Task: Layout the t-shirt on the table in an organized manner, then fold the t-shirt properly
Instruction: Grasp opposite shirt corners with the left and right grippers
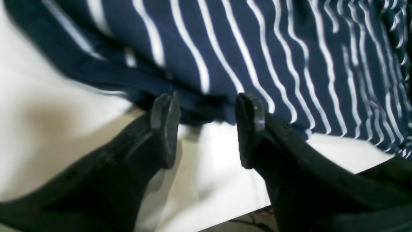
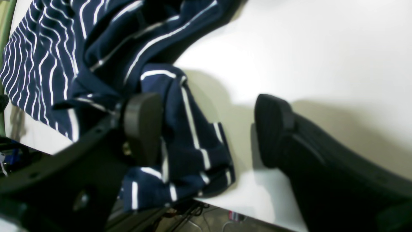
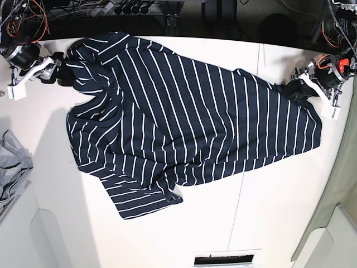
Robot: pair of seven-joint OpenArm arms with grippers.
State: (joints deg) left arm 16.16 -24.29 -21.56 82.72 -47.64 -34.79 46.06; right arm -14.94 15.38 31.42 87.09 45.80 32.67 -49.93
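Observation:
The t-shirt (image 3: 189, 117), dark navy with thin white stripes, lies spread diagonally across the white table (image 3: 279, 212), one sleeve pointing toward the front. My left gripper (image 3: 290, 89) stands open at the shirt's right edge. In the left wrist view its fingers (image 1: 165, 112) straddle the folded navy edge of the t-shirt (image 1: 206, 106), without closing on it. My right gripper (image 3: 62, 71) is open at the shirt's far-left corner. In the right wrist view a bunched part of the t-shirt (image 2: 190, 145) lies between the wide-apart jaws of the right gripper (image 2: 207, 125), against one finger (image 2: 143, 122).
A plain grey cloth (image 3: 11, 167) hangs over the table's left side. A thin dark seam (image 3: 245, 162) runs across the tabletop. Cables and electronics (image 3: 111, 8) line the far edge. Both wrist views show the table's edge close behind the grippers.

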